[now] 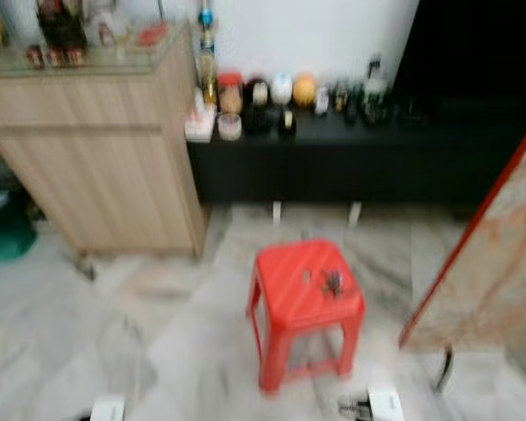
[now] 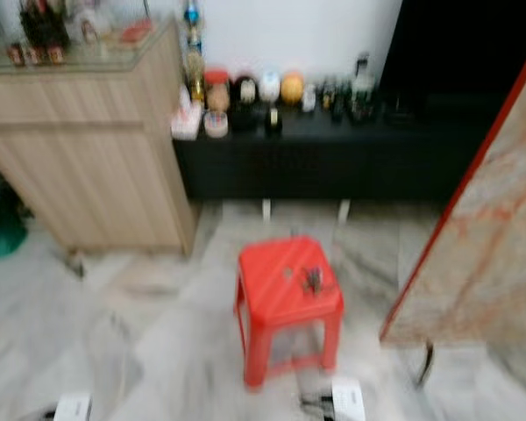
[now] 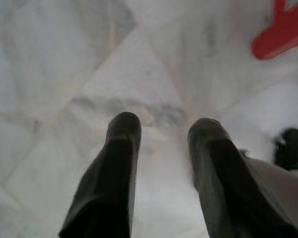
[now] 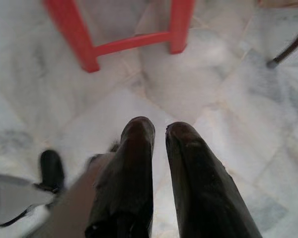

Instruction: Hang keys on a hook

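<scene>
On stool [image 1: 302,294], keys [image 1: 333,281], apart from end effectors.

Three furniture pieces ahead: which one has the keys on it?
The red plastic stool on the marble floor; the dark bunch of keys lies on its seat. The light wooden cabinet and long black low shelf carry bottles and ornaments.

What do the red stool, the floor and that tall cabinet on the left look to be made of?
Stool: probably moulded plastic, uniform glossy red, one piece with thin legs. Floor: polished marble or marble-look tile, grey veins and faint joints. Cabinet: light wood or wood-grain laminate, matt; blur leaves that open.
</scene>
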You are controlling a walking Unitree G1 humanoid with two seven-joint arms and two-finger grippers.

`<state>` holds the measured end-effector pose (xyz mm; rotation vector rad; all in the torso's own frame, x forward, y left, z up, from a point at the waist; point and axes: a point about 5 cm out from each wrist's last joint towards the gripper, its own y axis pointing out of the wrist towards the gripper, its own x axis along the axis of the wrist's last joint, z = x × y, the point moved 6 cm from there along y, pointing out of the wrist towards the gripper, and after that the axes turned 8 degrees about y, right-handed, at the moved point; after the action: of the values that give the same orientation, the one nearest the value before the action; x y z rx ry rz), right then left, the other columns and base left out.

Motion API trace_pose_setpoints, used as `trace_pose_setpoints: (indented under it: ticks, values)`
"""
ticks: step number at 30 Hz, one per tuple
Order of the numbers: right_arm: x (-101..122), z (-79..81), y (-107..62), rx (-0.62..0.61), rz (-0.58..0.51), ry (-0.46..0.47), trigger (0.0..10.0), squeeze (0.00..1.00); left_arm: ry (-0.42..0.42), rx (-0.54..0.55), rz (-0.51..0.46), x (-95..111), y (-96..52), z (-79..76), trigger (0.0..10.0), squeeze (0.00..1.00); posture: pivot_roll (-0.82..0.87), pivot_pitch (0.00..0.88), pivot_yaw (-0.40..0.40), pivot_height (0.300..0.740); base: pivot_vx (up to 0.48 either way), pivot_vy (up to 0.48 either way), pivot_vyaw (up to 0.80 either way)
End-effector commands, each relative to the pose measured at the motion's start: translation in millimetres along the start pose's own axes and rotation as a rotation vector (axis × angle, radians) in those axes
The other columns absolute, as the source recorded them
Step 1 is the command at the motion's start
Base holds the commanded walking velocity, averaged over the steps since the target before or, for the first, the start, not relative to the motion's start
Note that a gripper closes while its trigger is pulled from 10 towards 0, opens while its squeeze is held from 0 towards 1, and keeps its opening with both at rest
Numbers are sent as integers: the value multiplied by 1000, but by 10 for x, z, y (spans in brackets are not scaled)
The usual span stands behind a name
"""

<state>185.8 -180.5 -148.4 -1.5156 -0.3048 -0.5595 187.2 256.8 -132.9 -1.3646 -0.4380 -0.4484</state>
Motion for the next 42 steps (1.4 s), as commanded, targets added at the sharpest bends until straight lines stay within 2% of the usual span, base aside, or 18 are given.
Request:
trace_pose_setpoints:
  ticks: [1, 18, 37, 42]
  values:
    - [33, 53, 9, 10, -6, 0, 10000, 0, 14, 16, 26, -85, -21, 83, 10000, 0, 16, 0, 14, 740, 251, 0, 0]
    - [61, 66, 13, 8, -14, 2, 10000, 0, 20, 21, 26, -83, -29, 142, 10000, 0, 13, 0, 15, 740, 251, 0, 0]
    - [74, 53, 14, 3, -19, 3, 10000, 0, 26, 8, 32, -132, -29, 50, 10000, 0, 13, 0, 14, 740, 253, 0, 0]
    - [166, 57, 21, -1, -50, 20, 10000, 0, 19, 16, 18, -117, -31, 63, 10000, 0, 13, 0, 14, 740, 0, 0, 0]
